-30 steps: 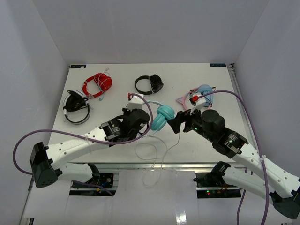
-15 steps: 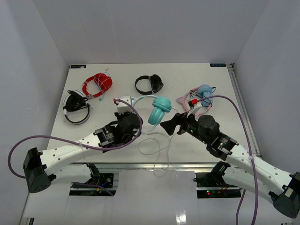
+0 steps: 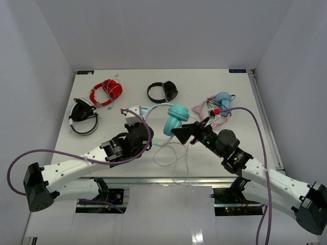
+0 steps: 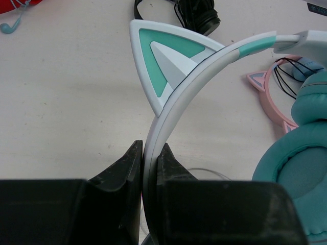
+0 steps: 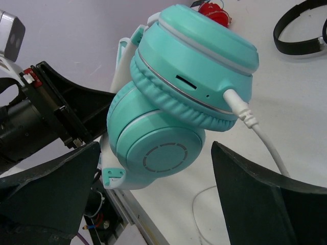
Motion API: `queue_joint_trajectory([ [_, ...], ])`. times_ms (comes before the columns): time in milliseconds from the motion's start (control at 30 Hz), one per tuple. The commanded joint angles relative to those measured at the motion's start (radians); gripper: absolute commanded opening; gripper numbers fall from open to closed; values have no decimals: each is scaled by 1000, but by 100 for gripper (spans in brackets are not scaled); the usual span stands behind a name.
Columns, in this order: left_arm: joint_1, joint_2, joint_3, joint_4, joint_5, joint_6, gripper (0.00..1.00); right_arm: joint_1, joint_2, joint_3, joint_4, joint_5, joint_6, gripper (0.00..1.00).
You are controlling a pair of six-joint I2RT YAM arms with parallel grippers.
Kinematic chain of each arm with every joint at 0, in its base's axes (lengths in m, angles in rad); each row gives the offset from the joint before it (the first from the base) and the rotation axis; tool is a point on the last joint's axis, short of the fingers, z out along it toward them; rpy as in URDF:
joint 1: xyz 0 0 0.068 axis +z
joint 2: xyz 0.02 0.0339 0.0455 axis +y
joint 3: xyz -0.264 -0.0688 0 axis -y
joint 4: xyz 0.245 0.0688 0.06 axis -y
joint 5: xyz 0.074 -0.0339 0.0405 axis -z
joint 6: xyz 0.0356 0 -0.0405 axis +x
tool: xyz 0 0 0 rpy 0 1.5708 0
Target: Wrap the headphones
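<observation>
The teal headphones hang above the table by their white-and-teal headband, which has a cat ear. My left gripper is shut on the headband, as the left wrist view shows. The two cups are stacked together. My right gripper is open, and its wide-spread fingers flank the lower cup without touching it. The thin white cable leaves the upper cup's plug, loops on the table and trails over the near edge.
Pink-banded light-blue cat-ear headphones lie at the right. Black headphones lie at the back centre, red ones at the back left, and black-and-white ones at the left. The table's near edge is just below the cable loops.
My left gripper has turned the headphones in about the same place. My right gripper has moved leftward, still open beside the cups. The cable has drawn up into smaller loops.
</observation>
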Motion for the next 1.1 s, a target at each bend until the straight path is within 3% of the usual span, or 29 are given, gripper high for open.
queue_joint_trajectory([
  [0,-2,-27,3,89,9,-50,0,5,24,-28,192,34,28,96],
  [100,-2,-23,-3,92,5,-72,0,6,49,-21,231,49,32,98],
  [133,-2,-22,-4,93,2,-85,0,6,58,-18,242,52,35,92],
  [367,0,-15,50,38,11,-217,0,22,45,-82,308,113,40,25],
  [433,0,10,87,13,10,-248,0,28,38,-93,322,128,34,11],
  [567,1,59,136,4,-15,-266,0,57,34,-97,343,146,25,8],
  [700,1,89,172,3,-47,-196,0,91,-4,-72,247,203,-29,8],
  [833,1,99,178,-31,-115,-144,0,141,-16,77,-122,382,-130,8],
  [1067,1,88,142,-25,-69,-20,0,155,-40,219,-340,355,-268,8],
])
